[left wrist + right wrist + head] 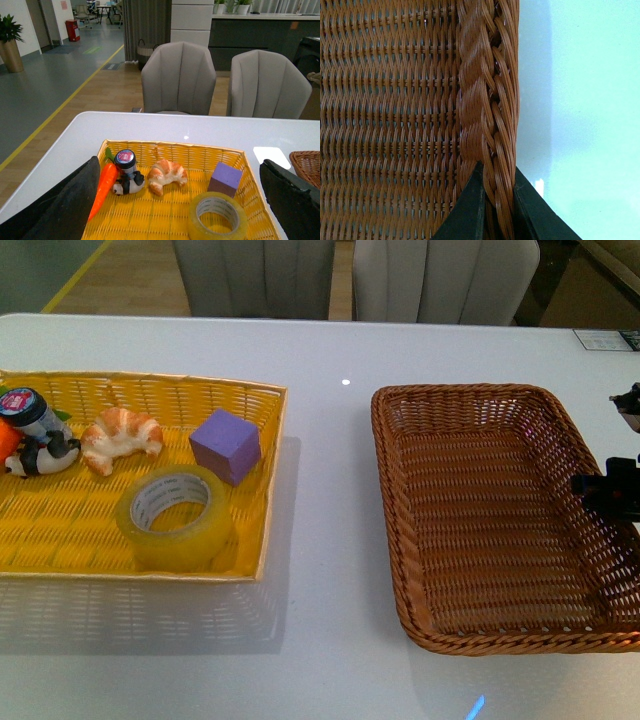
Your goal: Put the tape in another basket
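The tape (177,517) lies flat in the yellow basket (270,470), near its front right corner and just beside the purple cube (226,445). The brown wicker basket (480,540) stands apart from it on the white surface (330,540). The right pincer (498,170) grips the braided rim of the brown wicker basket, one finger on each side. The left pincer (180,165) is wide and holds nothing.

Front camera overlooked yellow basket (268,470) and brown basket (388,490); left wrist viewed the first obliquely, right wrist the second close-up.
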`<state>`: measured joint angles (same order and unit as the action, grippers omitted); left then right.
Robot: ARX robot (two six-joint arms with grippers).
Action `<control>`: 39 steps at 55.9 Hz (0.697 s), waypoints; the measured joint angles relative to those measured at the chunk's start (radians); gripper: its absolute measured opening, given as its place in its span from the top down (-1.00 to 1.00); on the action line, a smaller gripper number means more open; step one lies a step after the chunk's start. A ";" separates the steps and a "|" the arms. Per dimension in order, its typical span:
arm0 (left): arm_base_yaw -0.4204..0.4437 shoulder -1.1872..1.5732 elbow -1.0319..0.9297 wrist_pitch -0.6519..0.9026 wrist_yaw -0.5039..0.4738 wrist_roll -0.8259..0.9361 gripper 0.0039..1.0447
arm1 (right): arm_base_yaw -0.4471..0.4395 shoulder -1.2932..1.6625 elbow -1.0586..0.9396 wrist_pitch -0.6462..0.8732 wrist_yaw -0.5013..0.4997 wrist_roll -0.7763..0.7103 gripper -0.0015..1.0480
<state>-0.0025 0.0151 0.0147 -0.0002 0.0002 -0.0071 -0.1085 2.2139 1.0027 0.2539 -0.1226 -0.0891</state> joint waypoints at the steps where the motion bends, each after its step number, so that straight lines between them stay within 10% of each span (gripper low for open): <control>1: 0.000 0.000 0.000 0.000 0.000 0.000 -0.83 | 0.006 -0.003 -0.001 -0.002 0.002 0.010 0.88; 31: 0.000 0.000 0.000 0.000 0.000 0.000 -0.83 | 0.131 -0.014 -0.029 0.013 0.039 0.169 0.88; 39: 0.000 0.000 0.000 0.000 0.000 0.000 -0.83 | 0.131 -0.014 -0.032 0.024 0.042 0.167 0.52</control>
<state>-0.0025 0.0151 0.0147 -0.0002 0.0002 -0.0071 0.0227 2.1998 0.9707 0.2779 -0.0807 0.0784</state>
